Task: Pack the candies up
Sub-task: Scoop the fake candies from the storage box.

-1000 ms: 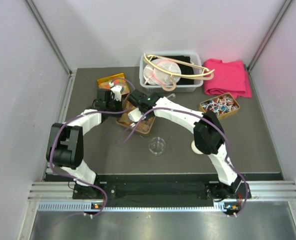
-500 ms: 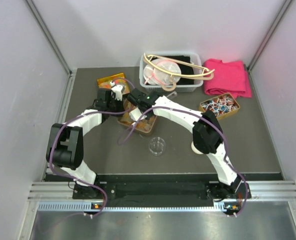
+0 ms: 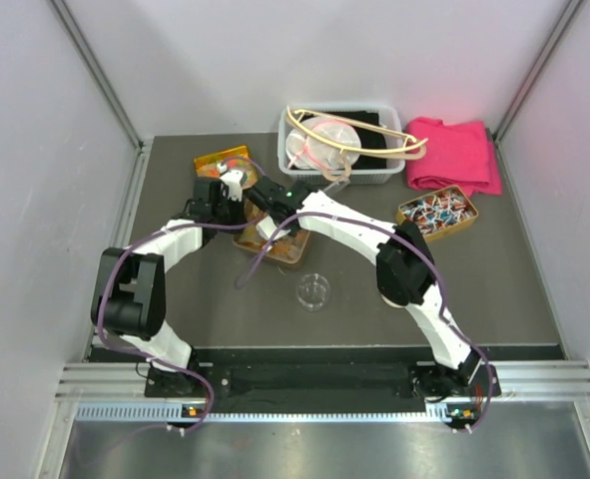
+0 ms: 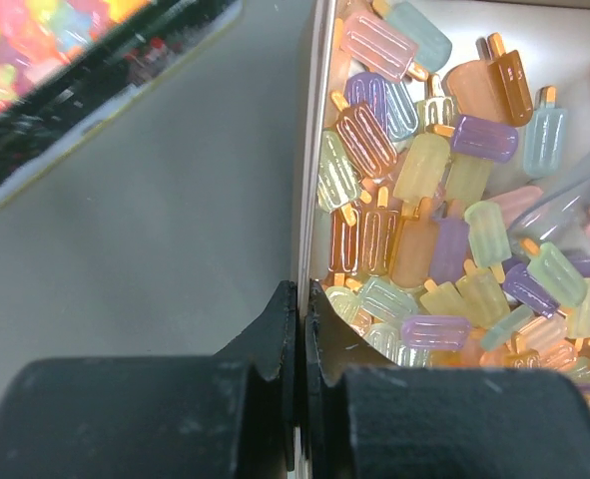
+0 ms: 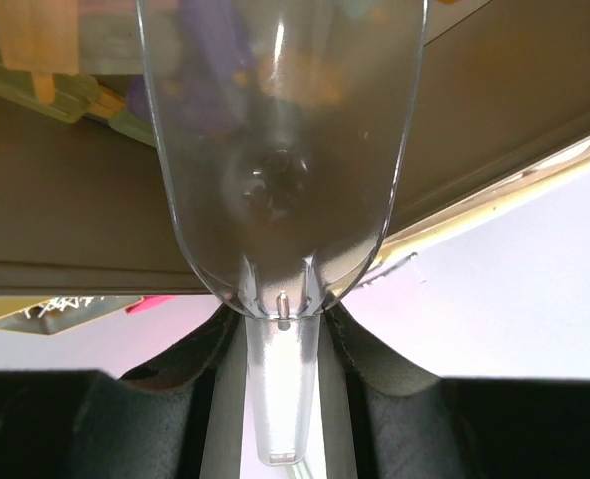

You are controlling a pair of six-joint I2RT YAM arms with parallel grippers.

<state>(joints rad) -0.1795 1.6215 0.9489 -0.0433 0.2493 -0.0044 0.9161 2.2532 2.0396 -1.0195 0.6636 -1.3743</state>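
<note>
Holding clear scoop, right claw, among candies

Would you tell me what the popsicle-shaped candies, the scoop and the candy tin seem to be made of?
The popsicle-shaped candies look like translucent, glossy gummy or resin: light glows through them. The scoop seems clear, smooth hard plastic: things show through it. The candy tin is probably thin metal, judging by its slim, pale, shiny wall.
</note>
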